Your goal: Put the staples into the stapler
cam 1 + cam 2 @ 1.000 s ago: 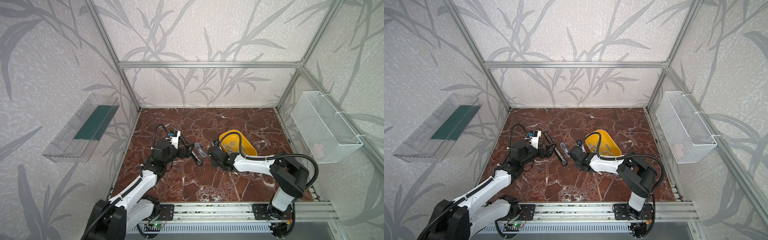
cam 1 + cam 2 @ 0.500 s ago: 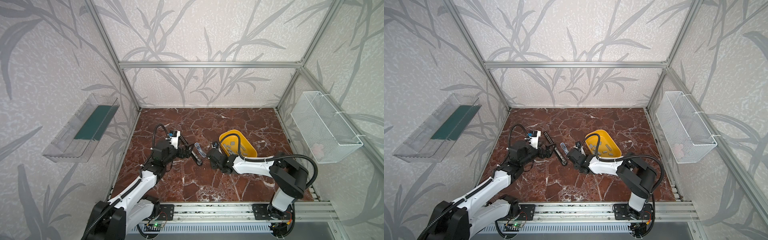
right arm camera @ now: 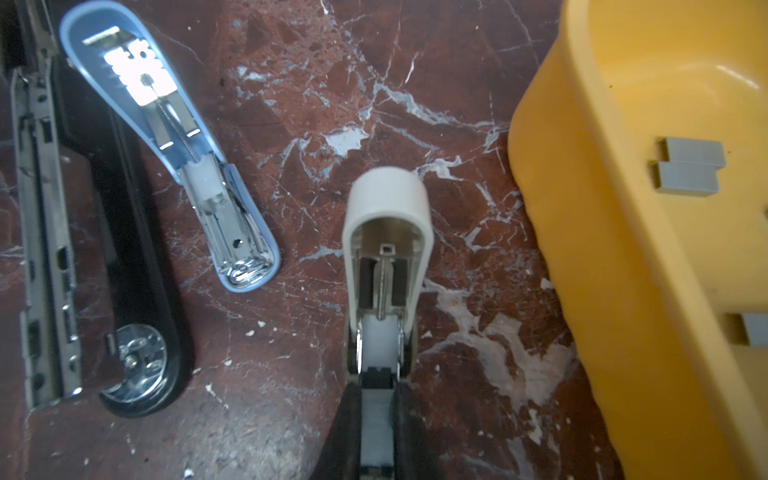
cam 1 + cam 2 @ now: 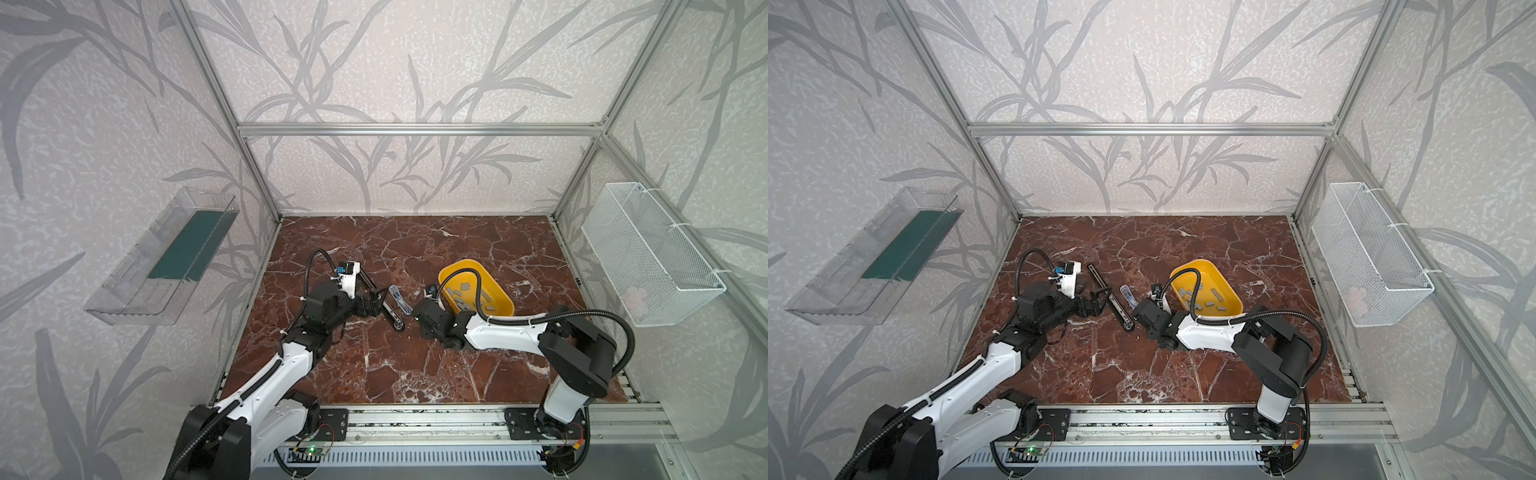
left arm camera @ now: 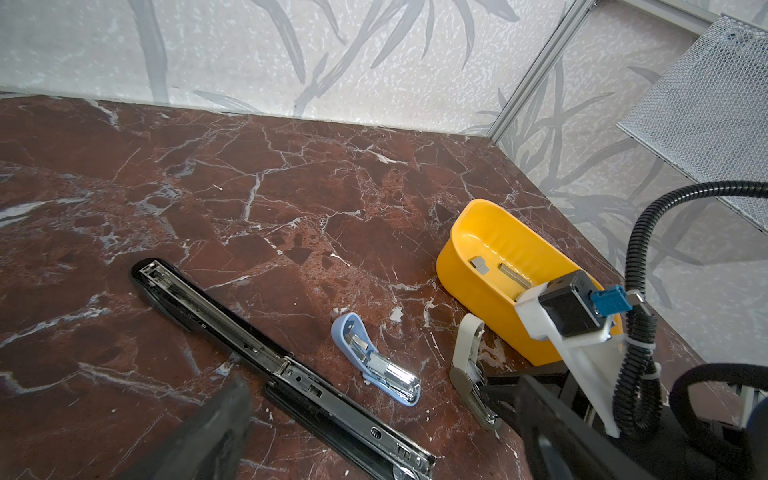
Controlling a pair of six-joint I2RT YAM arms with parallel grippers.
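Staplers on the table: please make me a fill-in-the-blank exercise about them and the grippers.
The loose staples lie in the ___ tub.
The blue stapler lies ___ the long black stapler and the white stapler.
The right gripper is shut on a staple strip; the left gripper is ___.
Missing: yellow, between, open.

Top views look steeply down; both close wrist views share the yellow bin (image 5: 478,286).

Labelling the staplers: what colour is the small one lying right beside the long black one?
Light blue, with shiny metal inside. The small stapler shows best in the right wrist view.
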